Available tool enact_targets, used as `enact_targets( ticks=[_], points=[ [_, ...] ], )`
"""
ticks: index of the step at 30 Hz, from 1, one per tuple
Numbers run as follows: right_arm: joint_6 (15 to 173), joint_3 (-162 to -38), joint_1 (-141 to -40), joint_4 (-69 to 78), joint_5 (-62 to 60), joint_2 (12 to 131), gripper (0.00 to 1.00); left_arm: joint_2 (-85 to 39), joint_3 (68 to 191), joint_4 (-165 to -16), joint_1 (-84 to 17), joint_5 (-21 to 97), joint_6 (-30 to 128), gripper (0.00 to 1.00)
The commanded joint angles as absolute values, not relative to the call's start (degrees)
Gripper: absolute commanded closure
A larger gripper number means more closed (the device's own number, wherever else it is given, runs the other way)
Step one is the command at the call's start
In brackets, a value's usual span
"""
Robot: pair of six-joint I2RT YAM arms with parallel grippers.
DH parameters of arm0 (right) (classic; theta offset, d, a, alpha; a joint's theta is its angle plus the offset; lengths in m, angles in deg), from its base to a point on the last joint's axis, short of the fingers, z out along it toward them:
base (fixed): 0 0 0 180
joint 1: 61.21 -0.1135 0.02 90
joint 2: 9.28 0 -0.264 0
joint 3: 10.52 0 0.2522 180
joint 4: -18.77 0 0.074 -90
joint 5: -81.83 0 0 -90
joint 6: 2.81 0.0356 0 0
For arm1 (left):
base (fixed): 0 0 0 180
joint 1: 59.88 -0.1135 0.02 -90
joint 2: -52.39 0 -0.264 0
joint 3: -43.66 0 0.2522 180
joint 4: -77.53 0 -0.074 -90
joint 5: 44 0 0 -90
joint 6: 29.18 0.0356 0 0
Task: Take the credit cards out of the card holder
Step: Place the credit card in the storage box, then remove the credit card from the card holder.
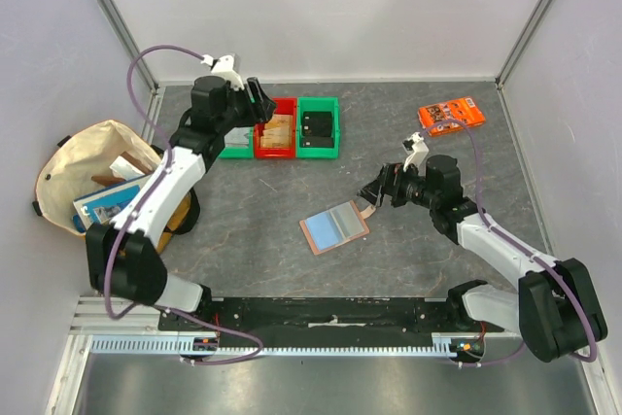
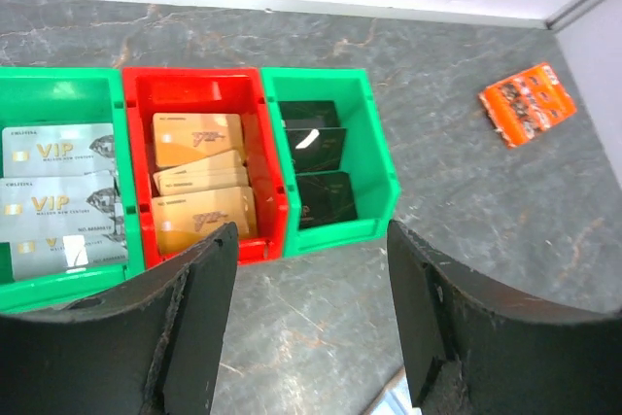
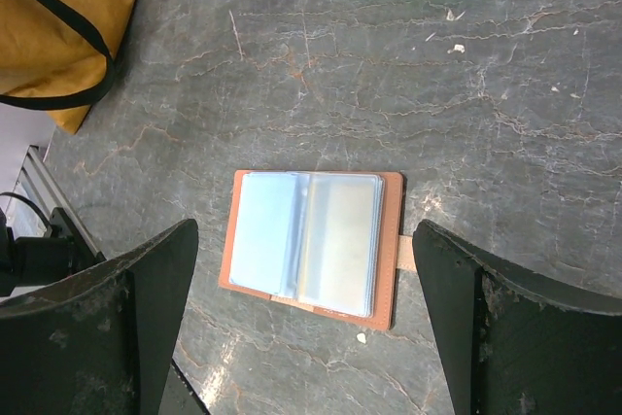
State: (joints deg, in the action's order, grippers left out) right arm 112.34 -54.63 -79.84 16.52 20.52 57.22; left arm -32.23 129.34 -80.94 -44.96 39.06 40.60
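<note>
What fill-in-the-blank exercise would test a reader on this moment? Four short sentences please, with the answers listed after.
1. The gold cards lie in the middle bin, which is coloured ___.
2. The black cards lie in the right-hand bin, which is coloured ___.
3. The card holder is not folded shut; it lies ___ on the table.
4. The left gripper hangs above the bins, holding ___.

Missing words: red; green; open; nothing.

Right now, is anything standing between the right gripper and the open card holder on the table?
Nothing visible does. The right gripper hangs open just beside the card holder, which lies open and flat, with only bare table between them.
</note>
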Motion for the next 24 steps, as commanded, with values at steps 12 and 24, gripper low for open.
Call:
enact_targets(
  ticks=[12,24],
  points=[
    [111.3,-55.5,-88.1,13.9,12.7,61.8,0.12,-11.6,101.3,-86.9,-25.7,36.0,27.5,0.42],
    [110.0,-59.3,-93.4,10.2,8.5,68.4,0.29,-24.2,97.1,-95.6,-13.8,38.8,24.7,0.53]
  ],
)
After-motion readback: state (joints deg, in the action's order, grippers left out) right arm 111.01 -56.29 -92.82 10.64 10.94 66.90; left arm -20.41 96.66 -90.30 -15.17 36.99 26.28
